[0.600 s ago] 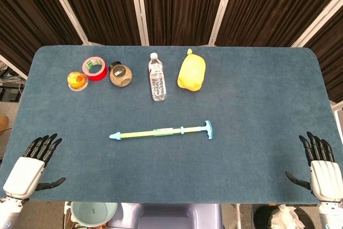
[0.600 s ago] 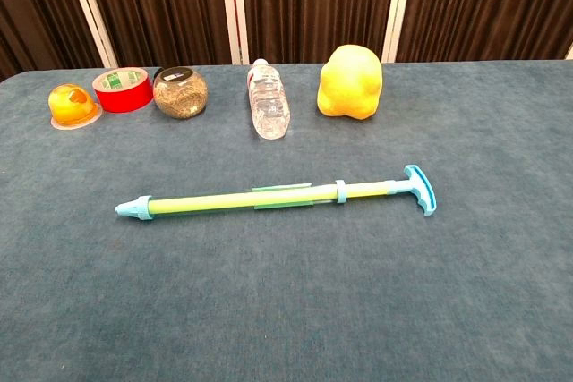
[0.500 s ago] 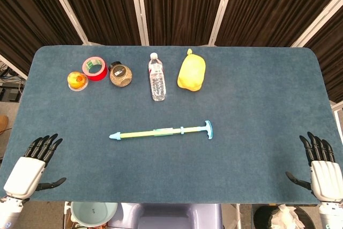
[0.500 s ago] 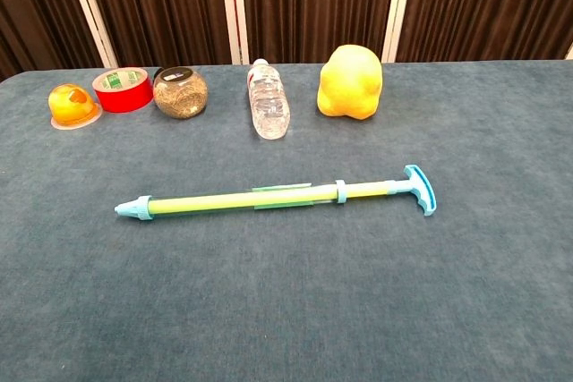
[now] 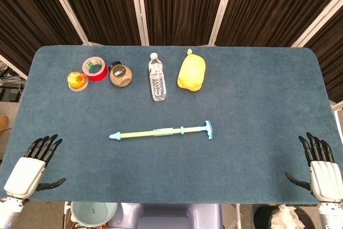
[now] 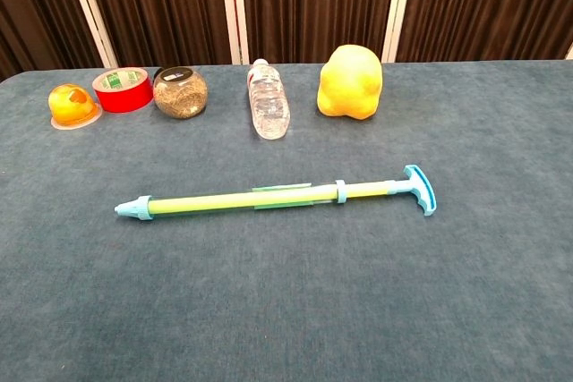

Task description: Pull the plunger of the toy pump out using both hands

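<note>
The toy pump (image 5: 161,131) lies flat near the middle of the blue-carpeted table (image 5: 257,105), its long yellow-green barrel running left to right. Its pale blue nozzle tip (image 6: 132,209) points to the robot's left and the T-shaped plunger handle (image 6: 419,189) sits at the right end, with only a short length of rod showing between the handle and the blue collar (image 6: 340,191). The plunger reads as pushed in, or nearly so.

Nothing about the pump has changed over the last half second: it lies in the same place and at the same angle, untouched. The hands have barely shifted either. The left hand (image 5: 29,167) hovers at the near left corner of the table and the right hand (image 5: 320,169) at the near right corner, both well apart from the pump. Each has its fingers spread and extended, thumb out to the side, holding nothing. The chest view shows neither hand.

So the task has not yet begun in any practical sense. Judging by the layout, the left hand would need to take the barrel and the right hand the handle.

Along the far edge, well clear of the pump, sit a small orange toy (image 5: 77,80), a red tape roll (image 5: 94,68), a round jar (image 5: 121,74), a lying water bottle (image 5: 157,77) and a yellow soft lump (image 5: 192,71).
</note>
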Controlling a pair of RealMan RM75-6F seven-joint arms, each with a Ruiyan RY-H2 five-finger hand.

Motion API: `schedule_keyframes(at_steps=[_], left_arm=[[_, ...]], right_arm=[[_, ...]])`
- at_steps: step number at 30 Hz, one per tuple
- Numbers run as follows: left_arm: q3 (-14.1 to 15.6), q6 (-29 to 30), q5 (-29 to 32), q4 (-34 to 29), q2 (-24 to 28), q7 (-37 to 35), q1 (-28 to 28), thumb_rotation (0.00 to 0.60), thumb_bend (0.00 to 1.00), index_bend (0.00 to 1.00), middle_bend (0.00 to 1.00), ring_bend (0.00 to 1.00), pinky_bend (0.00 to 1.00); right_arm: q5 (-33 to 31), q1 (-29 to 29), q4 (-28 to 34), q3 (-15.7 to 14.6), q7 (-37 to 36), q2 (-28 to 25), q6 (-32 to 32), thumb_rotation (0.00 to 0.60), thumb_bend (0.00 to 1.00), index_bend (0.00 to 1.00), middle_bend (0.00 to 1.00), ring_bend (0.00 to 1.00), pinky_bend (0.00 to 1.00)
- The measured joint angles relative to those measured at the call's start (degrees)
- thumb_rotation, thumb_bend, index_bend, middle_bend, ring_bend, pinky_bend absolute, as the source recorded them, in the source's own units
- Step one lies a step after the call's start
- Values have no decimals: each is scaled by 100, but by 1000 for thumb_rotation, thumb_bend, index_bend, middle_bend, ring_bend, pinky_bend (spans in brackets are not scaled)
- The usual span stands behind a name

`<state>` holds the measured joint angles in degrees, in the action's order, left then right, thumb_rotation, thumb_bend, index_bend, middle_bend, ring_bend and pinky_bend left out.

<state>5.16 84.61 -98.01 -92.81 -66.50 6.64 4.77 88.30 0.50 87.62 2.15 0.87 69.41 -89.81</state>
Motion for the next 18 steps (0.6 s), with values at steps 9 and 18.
schedule_keyframes(at_steps=[9,18], left_arm=[[-15,-70,96,-92,24,70,14,600,22,0,0,0,78],[-156,-227,254,-321,62,330,127,600,78,103,0,0,80]], right_arm=[[-22,-2,-26,-8,14,9,38,600,132,80,0,0,50],[27,-3,5,-43,16,0,57,600,133,82,0,0,50]])
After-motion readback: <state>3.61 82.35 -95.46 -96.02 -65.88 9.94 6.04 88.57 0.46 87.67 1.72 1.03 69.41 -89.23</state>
